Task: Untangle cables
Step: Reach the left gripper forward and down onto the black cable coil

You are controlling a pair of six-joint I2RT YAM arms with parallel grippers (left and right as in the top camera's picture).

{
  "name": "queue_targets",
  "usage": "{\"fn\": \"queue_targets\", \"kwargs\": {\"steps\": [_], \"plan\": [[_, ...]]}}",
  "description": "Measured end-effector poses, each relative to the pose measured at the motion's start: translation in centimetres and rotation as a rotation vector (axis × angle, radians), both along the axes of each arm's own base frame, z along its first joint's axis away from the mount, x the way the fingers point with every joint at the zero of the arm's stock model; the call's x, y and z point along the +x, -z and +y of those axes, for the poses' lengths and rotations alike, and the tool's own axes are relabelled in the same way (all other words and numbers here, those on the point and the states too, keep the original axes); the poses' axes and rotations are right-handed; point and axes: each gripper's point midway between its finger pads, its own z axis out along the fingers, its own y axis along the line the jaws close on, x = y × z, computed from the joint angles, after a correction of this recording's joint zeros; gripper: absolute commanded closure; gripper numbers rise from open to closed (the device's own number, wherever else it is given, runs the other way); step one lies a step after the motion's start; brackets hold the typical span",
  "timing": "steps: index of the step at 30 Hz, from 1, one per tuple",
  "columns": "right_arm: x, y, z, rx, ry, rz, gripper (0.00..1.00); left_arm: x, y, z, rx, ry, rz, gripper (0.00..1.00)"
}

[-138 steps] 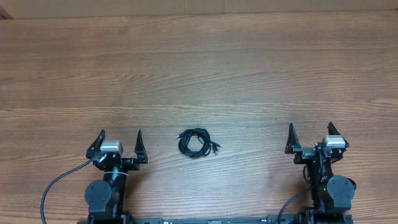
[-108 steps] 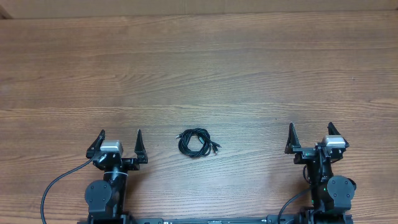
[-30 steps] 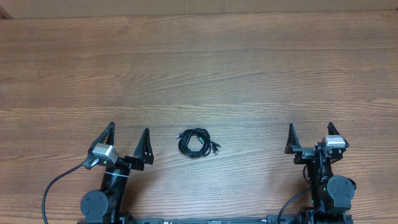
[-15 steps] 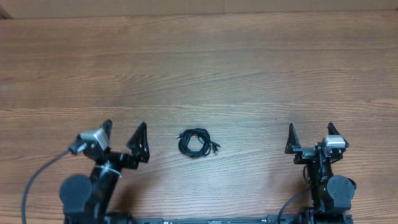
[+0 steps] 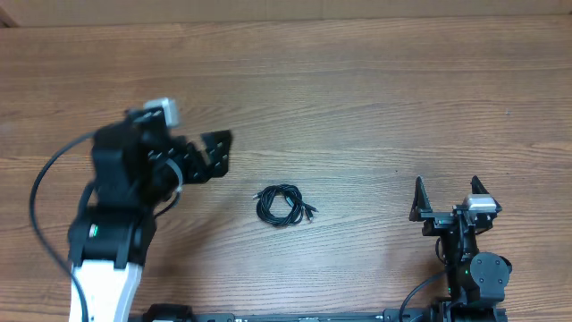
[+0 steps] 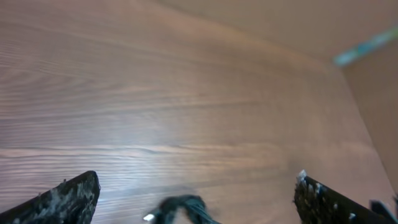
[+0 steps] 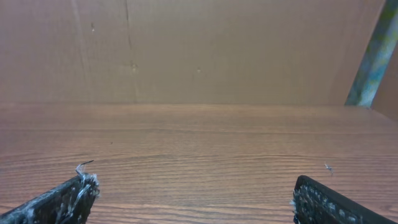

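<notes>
Left gripper [image 5: 218, 155]: jaws spread wide, nothing held, poised over the left half of the worktop [image 5: 357, 89]; its wrist camera shows the cables low between its two fingers. Cables [image 5: 284, 205]: thin black cords coiled in one small tangle, small plug ends poking out on the right, lying flat near the middle of the front edge, touched by neither arm. Right gripper [image 5: 447, 183]: jaws likewise wide apart and empty, near the front right corner, well apart from the cables.
</notes>
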Motion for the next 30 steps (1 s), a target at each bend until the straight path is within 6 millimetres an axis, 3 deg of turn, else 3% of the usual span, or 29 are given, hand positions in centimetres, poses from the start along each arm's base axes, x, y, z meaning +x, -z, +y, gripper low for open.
{"fn": "queue_targets", "kwargs": {"steps": [6,10,11,13,14,17,20,24,27,30], "plan": [[0.0,0.0,0.0,0.001,0.000,0.000,0.00,1.3,1.5,-6.0,0.013,0.173,0.105,0.00],[0.0,0.0,0.0,0.001,0.000,0.000,0.00,1.3,4.5,-9.6,-0.007,0.272,0.202,0.00],[0.0,0.0,0.0,0.001,0.000,0.000,0.00,1.1,5.7,-10.4,-0.009,0.296,0.246,0.04],[0.0,0.0,0.0,0.001,0.000,0.000,0.00,0.8,7.7,-11.6,-0.007,0.321,0.316,0.26],[0.0,0.0,0.0,0.001,0.000,0.000,0.00,0.7,8.6,-11.9,-0.001,0.325,0.347,0.32],[0.0,0.0,0.0,0.000,0.000,-0.001,0.00,-0.3,12.5,-11.6,0.048,0.250,0.517,0.35],[0.0,0.0,0.0,0.001,0.000,-0.001,0.00,-3.0,16.4,-9.0,0.147,0.032,0.760,0.39],[0.0,0.0,0.0,0.001,0.000,0.001,0.00,-6.0,18.7,-6.2,0.253,-0.232,0.949,0.26],[0.0,0.0,0.0,0.001,0.000,0.001,0.00,-6.4,19.6,-6.2,0.260,-0.340,0.985,0.24],[0.0,0.0,0.0,0.001,0.000,0.000,0.00,-6.7,20.9,-7.0,0.258,-0.413,1.020,0.28]]}}
